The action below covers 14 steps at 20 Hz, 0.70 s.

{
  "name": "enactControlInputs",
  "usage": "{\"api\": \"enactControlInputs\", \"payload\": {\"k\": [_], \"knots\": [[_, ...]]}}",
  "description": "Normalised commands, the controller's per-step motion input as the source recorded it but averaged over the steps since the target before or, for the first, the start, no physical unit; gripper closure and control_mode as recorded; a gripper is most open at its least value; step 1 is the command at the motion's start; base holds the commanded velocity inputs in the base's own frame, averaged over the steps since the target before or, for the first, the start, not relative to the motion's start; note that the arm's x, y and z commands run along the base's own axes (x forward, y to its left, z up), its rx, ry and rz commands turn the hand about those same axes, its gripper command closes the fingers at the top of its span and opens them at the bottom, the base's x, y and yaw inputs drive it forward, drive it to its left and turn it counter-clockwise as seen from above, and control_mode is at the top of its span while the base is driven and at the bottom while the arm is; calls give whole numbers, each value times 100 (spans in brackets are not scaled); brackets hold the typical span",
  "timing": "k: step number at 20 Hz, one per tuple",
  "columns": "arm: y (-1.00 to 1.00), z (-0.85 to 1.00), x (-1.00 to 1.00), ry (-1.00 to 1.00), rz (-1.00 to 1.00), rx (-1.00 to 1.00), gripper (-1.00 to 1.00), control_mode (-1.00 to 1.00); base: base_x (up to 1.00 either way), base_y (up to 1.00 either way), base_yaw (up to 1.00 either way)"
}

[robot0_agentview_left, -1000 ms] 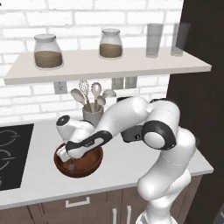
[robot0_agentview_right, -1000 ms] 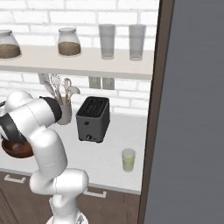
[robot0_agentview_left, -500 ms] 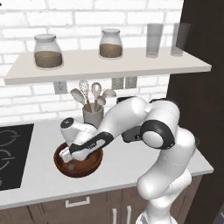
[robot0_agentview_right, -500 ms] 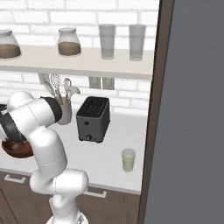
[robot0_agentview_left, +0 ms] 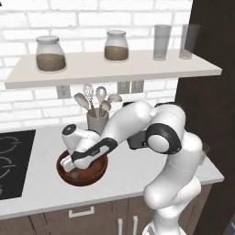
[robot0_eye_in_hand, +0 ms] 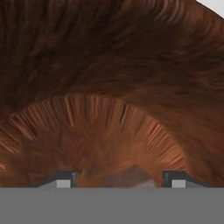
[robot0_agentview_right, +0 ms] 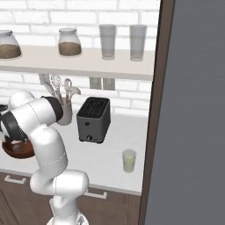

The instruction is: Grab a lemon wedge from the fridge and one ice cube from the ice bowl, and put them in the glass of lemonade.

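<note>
my claw is down inside the ice bowl, tips either side of a pale grey lump, likely the ice cube, low between them. tips stand fairly wide; can't tell if they grip it. cube is too blurred to tell which way it points. bowl sits on the bench by the crock. lemonade glass stands upright near the toaster.

Even, soft light fills my base views, without glare. My arm lays no visible shadow on the pale grey counter. Up close, the reddish-brown wooden bowl looks smeared and streaky.
</note>
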Motion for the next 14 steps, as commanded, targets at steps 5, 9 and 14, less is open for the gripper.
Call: {"api": "enactControlInputs", "payload": {"k": [5, 9, 14], "knots": [[-42, -37, -37, 0, -17, 0, 100, -100, 0, 0, 0], [-39, -2, -48, -3, -15, 4, 100, -100, 0, 0, 0], [-36, 45, -43, -22, -20, 13, 100, -100, 0, 0, 0]]}}
